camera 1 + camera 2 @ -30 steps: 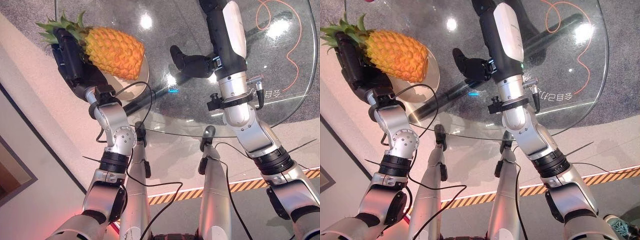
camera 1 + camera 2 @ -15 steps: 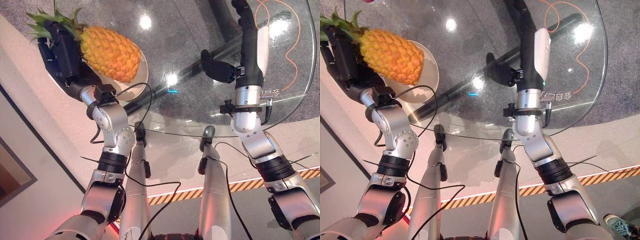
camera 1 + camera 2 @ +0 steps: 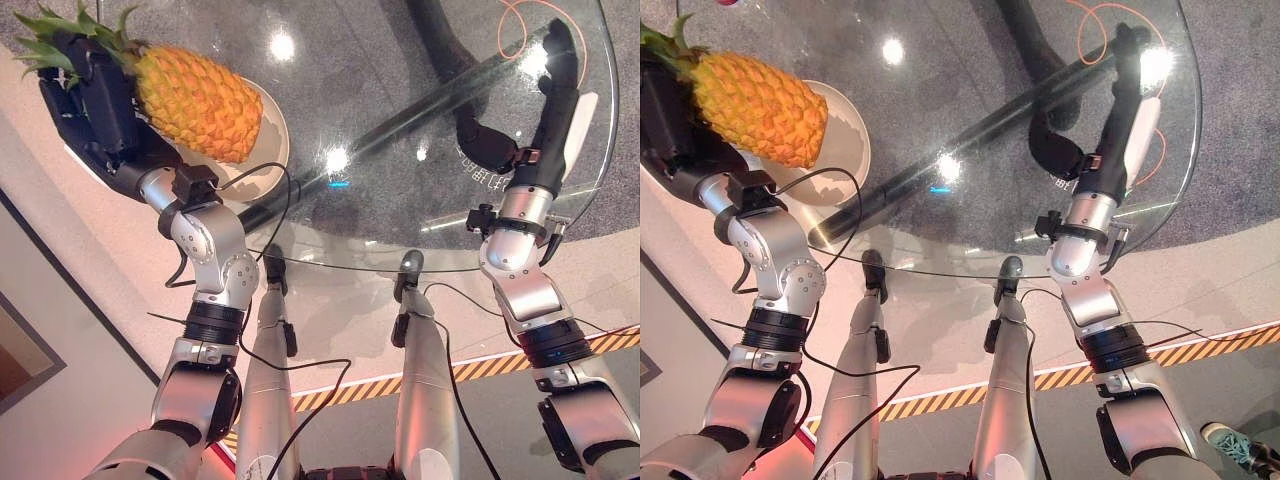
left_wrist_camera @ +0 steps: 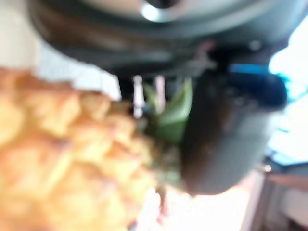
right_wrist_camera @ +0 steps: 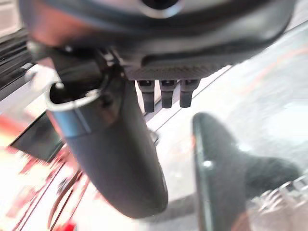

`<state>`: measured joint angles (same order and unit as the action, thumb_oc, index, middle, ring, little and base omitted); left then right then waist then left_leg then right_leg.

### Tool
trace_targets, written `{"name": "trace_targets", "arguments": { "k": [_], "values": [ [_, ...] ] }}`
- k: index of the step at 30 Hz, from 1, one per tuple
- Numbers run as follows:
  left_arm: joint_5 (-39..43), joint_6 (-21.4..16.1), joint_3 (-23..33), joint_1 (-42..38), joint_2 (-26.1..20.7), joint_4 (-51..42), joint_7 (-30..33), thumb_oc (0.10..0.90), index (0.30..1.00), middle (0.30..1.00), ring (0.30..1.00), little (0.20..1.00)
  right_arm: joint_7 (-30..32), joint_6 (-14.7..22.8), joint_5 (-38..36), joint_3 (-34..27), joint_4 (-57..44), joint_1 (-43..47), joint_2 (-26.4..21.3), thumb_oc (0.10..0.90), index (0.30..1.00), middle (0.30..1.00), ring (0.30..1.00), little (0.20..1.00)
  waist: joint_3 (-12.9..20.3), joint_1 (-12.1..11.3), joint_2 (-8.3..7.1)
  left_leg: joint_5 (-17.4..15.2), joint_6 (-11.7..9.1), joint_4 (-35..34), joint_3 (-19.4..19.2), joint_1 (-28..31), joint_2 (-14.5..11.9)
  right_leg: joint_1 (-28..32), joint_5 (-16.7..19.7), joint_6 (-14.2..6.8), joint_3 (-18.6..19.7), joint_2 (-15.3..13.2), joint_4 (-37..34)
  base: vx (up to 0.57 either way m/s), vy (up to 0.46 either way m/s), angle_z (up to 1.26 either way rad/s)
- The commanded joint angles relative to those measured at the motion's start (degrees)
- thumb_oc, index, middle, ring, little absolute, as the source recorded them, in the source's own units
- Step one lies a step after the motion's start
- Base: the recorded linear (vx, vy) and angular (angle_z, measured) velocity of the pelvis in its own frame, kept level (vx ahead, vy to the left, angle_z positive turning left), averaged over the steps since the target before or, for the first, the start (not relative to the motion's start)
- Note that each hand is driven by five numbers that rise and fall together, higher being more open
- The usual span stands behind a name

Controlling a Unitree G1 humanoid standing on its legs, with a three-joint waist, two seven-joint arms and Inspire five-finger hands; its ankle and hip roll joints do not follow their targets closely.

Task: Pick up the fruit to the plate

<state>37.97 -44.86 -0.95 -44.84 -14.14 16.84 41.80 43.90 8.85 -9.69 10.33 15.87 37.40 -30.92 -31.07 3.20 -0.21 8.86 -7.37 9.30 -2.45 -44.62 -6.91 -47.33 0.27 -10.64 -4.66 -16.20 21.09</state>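
An orange pineapple [image 3: 195, 105] with a green crown is held tilted over a cream plate [image 3: 272, 140] at the left side of the round glass table. My left hand [image 3: 100, 110] is shut on the pineapple at its crown end, its fingers curled round the fruit; the left wrist view has the pineapple [image 4: 62, 159] and its leaves right against the hand. Whether the fruit rests on the plate or hangs just above it I cannot tell. My right hand [image 3: 555, 75] is open over the right side of the table, far from the plate, holding nothing.
The glass table's [image 3: 400, 225] front rim curves across the middle of the view. A dark bar [image 3: 970, 140] runs under the glass. An orange cable [image 3: 1090, 15] loops at the far right. Yellow-black tape [image 3: 480, 368] marks the floor.
My right arm has swung to the right, from the table's middle to its right side, with the hand kept open. The left hand still holds the pineapple by the plate, shifted slightly left.
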Motion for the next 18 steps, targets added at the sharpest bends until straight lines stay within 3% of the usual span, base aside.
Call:
{"name": "trace_targets", "arguments": {
  "k": [1,12,18],
  "values": [
    [-8.05,-8.78,2.62,-8.31,-7.11,-0.95,-0.12,0.100,0.300,0.300,0.300,0.200,4.64,8.34,-8.36,-6.68,0.99,1.69,-0.50,0.800,0.900,0.900,0.900,0.900,1.27,-1.04,-2.03,-5.84,0.58,4.11,-0.22,1.53,0.41,3.48,4.16,1.99,-3.81,2.43,-6.89,0.00,0.000,0.00],
    [-12.96,-8.52,-0.19,-13.78,-13.40,7.99,5.05,0.100,0.300,0.300,0.300,0.200,4.03,15.52,-29.87,-9.99,19.68,2.81,-0.79,0.800,0.900,0.900,0.900,0.900,1.27,-1.42,-2.80,-5.92,0.27,3.82,-0.24,1.47,-0.03,3.69,4.18,2.30,-4.21,2.93,-7.16,0.00,-0.003,0.00],
    [-18.18,-7.51,-2.29,-16.05,-15.86,10.83,8.94,0.100,0.300,0.300,0.300,0.200,2.15,16.96,-38.29,-10.17,27.36,3.28,-0.99,0.800,0.900,0.900,0.900,0.900,1.27,-1.58,-3.05,-5.95,0.30,4.17,0.06,0.82,-0.07,3.29,4.53,2.54,-4.36,3.26,-7.21,0.00,-0.018,-0.01]
  ]
}}
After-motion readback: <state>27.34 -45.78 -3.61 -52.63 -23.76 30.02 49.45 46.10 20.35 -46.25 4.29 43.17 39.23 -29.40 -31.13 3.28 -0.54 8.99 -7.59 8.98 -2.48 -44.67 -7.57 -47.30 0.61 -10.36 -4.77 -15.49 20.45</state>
